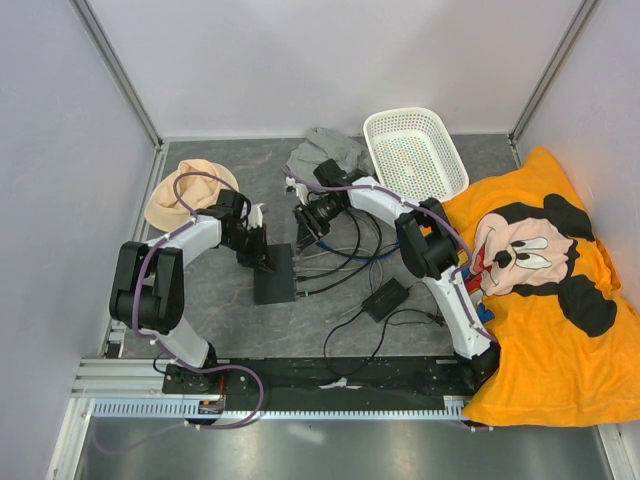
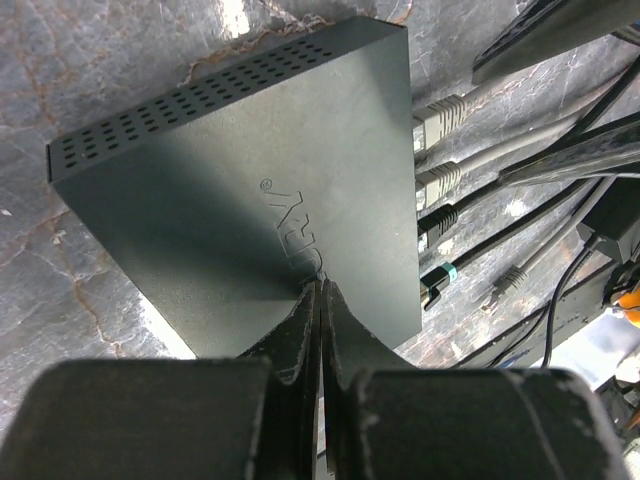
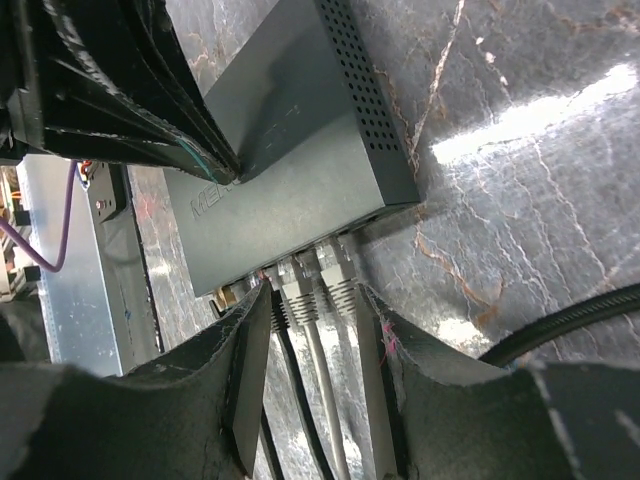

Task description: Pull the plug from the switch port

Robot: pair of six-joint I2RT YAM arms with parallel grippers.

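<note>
The flat black switch (image 1: 274, 278) lies mid-table, with several cables plugged into the port row on its right side. In the left wrist view the switch (image 2: 250, 170) carries two grey plugs (image 2: 440, 115), a black plug and a teal-tipped plug (image 2: 438, 280). My left gripper (image 2: 320, 288) is shut with its tips pressed on the switch's top; it also shows in the top view (image 1: 255, 252). My right gripper (image 3: 315, 300) is open, its fingers on either side of two grey plugs (image 3: 338, 285) and a black plug at the ports; in the top view the right gripper (image 1: 305, 228) is just right of the switch.
A small black power brick (image 1: 385, 298) with a thin cord lies right of the switch. A white basket (image 1: 415, 150), a grey cloth (image 1: 325, 150) and a tan hat (image 1: 190, 190) sit at the back. A Mickey Mouse pillow (image 1: 540, 270) fills the right side.
</note>
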